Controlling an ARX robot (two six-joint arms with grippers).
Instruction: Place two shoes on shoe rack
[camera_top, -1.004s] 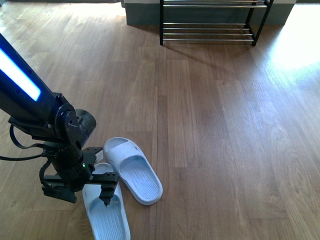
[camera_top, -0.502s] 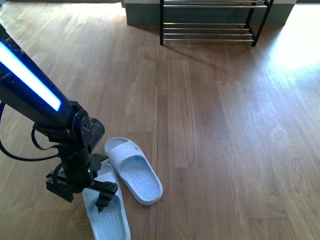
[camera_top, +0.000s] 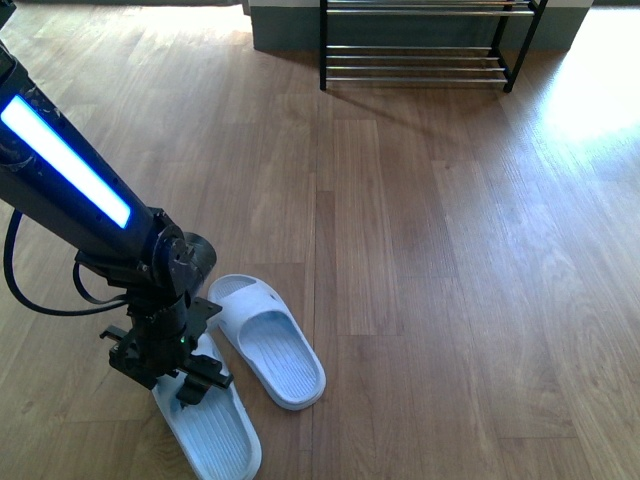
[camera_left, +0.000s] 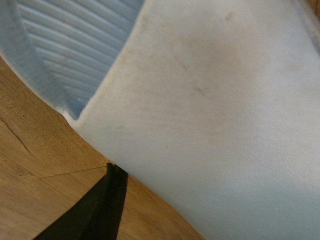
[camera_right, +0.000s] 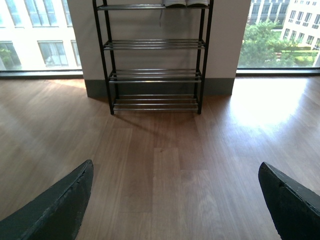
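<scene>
Two pale blue slides lie on the wooden floor at the near left, one (camera_top: 272, 342) beside the other (camera_top: 212, 432). My left gripper (camera_top: 176, 384) is open and right down over the nearer slide's strap. In the left wrist view that strap (camera_left: 210, 110) fills the picture, with one black finger (camera_left: 95, 210) on the floor beside it; the other finger is hidden. The shoe rack (camera_top: 420, 48) stands far ahead against the wall. My right gripper (camera_right: 175, 210) is open, empty, and faces the shoe rack (camera_right: 155, 75). White soles of two shoes (camera_right: 186, 2) show on its top tier.
A grey skirting board (camera_top: 285, 30) runs behind the rack, below large windows (camera_right: 35, 35). A bright patch of sunlight (camera_top: 600, 90) falls on the floor at the far right. Bare wooden floor (camera_top: 430, 260) stretches between the slides and the rack.
My left arm has swung and its gripper has shifted a little left over the nearer slide's strap. The nearer slide's strap end has nudged slightly left; the other slide has stayed put.
</scene>
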